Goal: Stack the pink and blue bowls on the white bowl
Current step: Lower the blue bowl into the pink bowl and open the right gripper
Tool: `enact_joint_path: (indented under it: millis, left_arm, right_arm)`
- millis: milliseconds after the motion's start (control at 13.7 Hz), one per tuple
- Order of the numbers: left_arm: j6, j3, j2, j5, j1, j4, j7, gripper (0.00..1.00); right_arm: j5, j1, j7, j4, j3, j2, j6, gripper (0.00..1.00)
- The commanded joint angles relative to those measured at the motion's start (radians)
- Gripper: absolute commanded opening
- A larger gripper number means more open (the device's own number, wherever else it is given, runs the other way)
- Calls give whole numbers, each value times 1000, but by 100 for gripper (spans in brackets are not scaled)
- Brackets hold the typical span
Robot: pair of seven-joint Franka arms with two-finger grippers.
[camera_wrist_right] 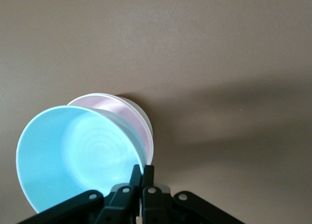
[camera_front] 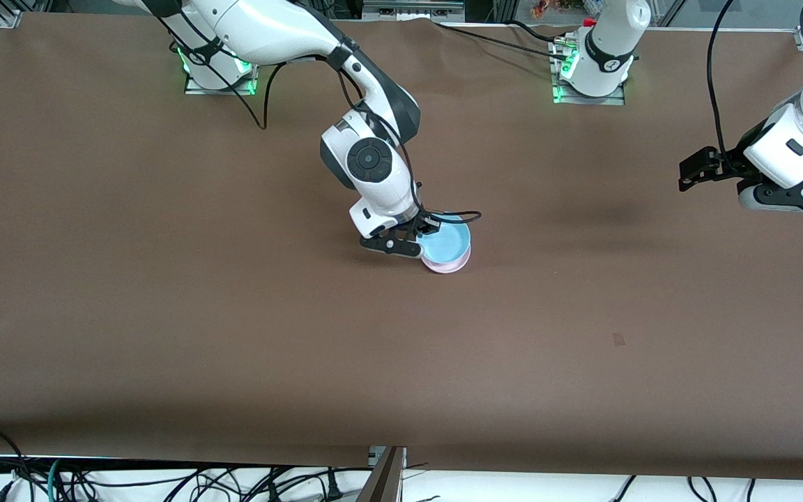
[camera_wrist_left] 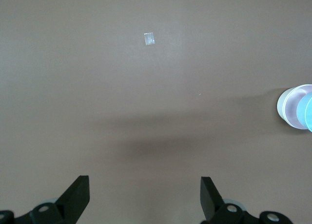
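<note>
My right gripper is shut on the rim of the light blue bowl. It holds the bowl tilted, low over the pale pink bowl at mid-table. The pink bowl sits nested in the white bowl, of which only a pale outer wall shows around it. The blue bowl's lower edge overlaps the pink one; whether they touch I cannot tell. My left gripper waits open and empty above the left arm's end of the table, with the stack off at the edge of its wrist view.
The brown table carries a small square of tape nearer the front camera, toward the left arm's end. Cables hang along the table's front edge.
</note>
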Motion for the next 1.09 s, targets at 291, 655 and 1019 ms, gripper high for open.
enact_joint_path:
  millis: [291, 655, 1019]
  left_arm:
    - [-21, 5, -8, -5, 9, -4, 8, 100]
    - [-23, 5, -8, -5, 10, -4, 6, 100]
    - [-30, 5, -8, -5, 18, -4, 6, 100]
  right_arm:
    - [-32, 13, 26, 0, -6, 12, 15, 0]
    - [-29, 13, 40, 1, -3, 13, 15, 0]
    - [-27, 20, 40, 3, -2, 19, 40, 0]
